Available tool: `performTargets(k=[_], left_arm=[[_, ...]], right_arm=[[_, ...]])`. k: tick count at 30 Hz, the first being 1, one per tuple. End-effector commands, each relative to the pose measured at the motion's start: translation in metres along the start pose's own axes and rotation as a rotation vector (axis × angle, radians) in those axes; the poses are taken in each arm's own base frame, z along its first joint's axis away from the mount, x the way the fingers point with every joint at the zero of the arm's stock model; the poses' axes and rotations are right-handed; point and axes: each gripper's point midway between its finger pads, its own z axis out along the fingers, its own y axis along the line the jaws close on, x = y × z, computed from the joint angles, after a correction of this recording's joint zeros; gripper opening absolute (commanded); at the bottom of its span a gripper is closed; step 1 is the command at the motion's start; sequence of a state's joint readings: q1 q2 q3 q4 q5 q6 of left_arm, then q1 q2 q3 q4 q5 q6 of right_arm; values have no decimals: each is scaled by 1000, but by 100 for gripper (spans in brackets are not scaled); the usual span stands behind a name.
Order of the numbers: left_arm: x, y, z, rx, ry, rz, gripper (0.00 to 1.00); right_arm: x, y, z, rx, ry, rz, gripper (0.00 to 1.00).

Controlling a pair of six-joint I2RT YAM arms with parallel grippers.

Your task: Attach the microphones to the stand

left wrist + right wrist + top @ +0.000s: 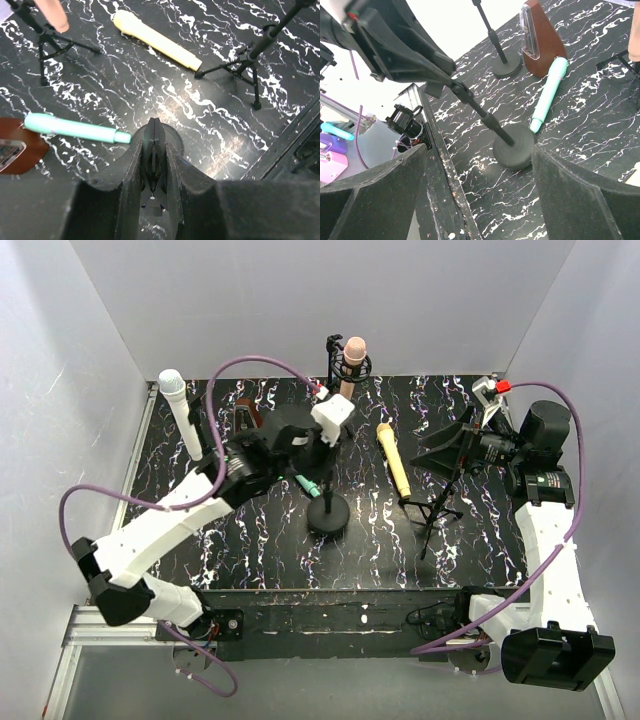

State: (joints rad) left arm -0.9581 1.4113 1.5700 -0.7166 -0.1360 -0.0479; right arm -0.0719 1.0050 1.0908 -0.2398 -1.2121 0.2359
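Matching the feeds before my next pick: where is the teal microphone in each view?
Top external: teal microphone at centre, partly under the left arm.
Left wrist: left of centre, lying flat.
Right wrist: upper right, lying diagonally.
Shared landmark: round-base stand, its base beside the microphone's narrow end.

A yellow microphone (393, 460) and mint microphone (75, 129) lie on black, white-veined tabletop (380, 540).

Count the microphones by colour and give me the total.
white microphone: 1
pink microphone: 1
yellow microphone: 1
green microphone: 1
Total: 4
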Motion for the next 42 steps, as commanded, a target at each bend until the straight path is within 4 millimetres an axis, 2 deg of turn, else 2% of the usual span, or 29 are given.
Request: performTargets(k=[1, 8, 11, 16, 22, 25, 27, 31, 35, 40, 42], left_arm=[[-11, 5, -46, 50, -43, 76, 0], [9, 14, -62, 52, 3, 112, 0], [15, 10, -64, 90, 9, 123, 0], [30, -1, -63, 154, 30, 122, 0], [42, -3, -61, 162, 34, 98, 0], [43, -4, -57, 163, 38, 76, 5], [45, -5, -55, 159, 50, 60, 17], [45, -4, -53, 146, 51, 29, 36], [37, -4, -57, 135, 19, -29, 56], [23, -3, -73, 124, -60, -103, 85], [16, 5, -84, 82, -112, -132, 98]], right_arm=[[-1, 5, -2, -16, -4, -23, 91], [0, 4, -2, -18, -3, -19, 91], [0, 5, -2, -18, -3, -17, 91], [1, 4, -2, -16, -3, -19, 91], [2, 3, -2, -13, -3, -14, 91], [1, 3, -2, -16, -3, -16, 91], [1, 4, -2, -18, -2, -16, 91], [1, 4, -3, -18, -3, -20, 91], [0, 4, -2, -22, -1, -19, 91], [-2, 3, -3, -18, 4, -35, 92], [-3, 3, -3, -15, 9, -45, 92]])
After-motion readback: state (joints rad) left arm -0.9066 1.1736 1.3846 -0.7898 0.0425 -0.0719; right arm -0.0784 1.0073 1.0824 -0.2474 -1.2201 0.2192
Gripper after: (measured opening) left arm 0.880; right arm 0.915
